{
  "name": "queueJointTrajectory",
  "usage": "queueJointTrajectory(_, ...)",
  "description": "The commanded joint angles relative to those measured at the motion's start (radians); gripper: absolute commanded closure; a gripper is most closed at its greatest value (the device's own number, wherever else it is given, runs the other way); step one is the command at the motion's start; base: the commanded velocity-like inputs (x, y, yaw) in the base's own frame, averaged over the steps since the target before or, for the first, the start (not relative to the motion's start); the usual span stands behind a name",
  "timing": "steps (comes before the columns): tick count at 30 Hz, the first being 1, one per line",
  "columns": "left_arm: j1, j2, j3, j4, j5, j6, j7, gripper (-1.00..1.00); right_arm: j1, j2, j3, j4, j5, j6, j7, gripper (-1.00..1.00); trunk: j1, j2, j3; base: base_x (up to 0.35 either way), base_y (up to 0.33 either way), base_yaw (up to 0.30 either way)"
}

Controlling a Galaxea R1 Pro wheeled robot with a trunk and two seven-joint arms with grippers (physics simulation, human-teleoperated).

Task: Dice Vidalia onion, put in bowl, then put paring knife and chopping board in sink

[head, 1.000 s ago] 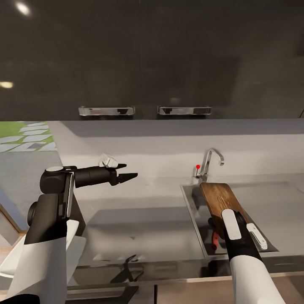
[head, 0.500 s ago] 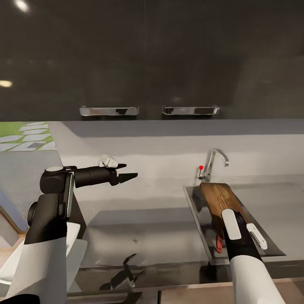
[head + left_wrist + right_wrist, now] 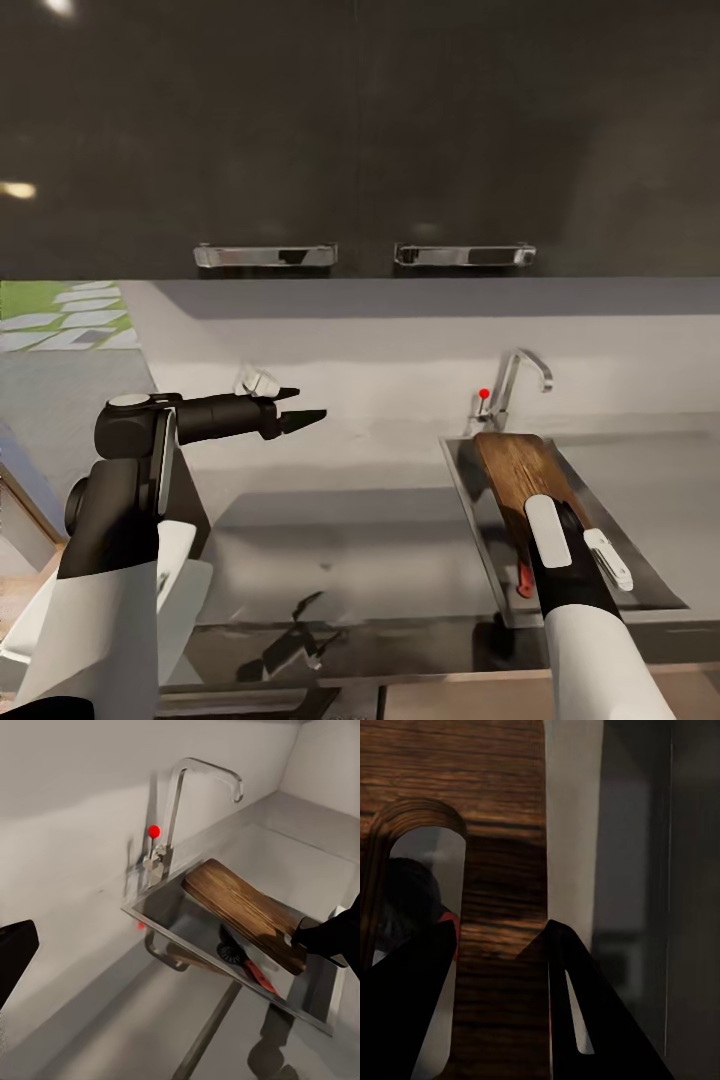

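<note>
My right gripper [image 3: 533,530] pinches the chopping board [image 3: 515,466], tilted over the sink [image 3: 470,500]; paring knife [image 3: 259,975] beneath. Left gripper [image 3: 300,405] spread.

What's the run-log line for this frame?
right gripper: shut on chopping board | board over sink | paring knife in sink | left gripper: open, idle

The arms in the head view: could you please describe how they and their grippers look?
Both arms have white shells lower down and black upper segments. The left gripper has black pointed fingers beyond a round grey-capped joint. The right gripper is black with white oblong panels.
</note>
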Motion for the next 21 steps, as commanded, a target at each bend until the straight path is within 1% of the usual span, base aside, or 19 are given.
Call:
queueJointTrajectory(1, -0.001, -0.001, 0.002, -0.001, -0.01, 0.01, -0.01, -1.0, -0.001, 0.001, -0.002, -0.002, 0.0, 0.01, -0.003, 1.0, 0.001, -0.002, -0.004, 0.0, 0.0, 0.076)
queueJointTrajectory(9, -0.001, -0.001, 0.002, -0.001, -0.01, 0.01, -0.01, -1.0, -0.001, 0.001, -0.002, -0.002, 0.0, 0.01, -0.003, 1.0, 0.001, -0.002, -0.016, 0.016, -0.026, 0.076)
queueJointTrajectory(18, -0.001, -0.001, 0.002, -0.001, -0.01, 0.01, -0.01, -1.0, -0.001, 0.0, -0.002, -0.002, 0.0, 0.012, -0.004, 1.0, 0.001, -0.002, -0.026, 0.112, -0.247, 0.041)
queueJointTrajectory(21, -0.001, -0.001, 0.002, -0.001, -0.01, 0.01, -0.01, -1.0, -0.001, 0.0, -0.002, -0.002, 0.0, 0.012, -0.004, 1.0, 0.001, -0.002, -0.027, 0.055, -0.113, 0.003)
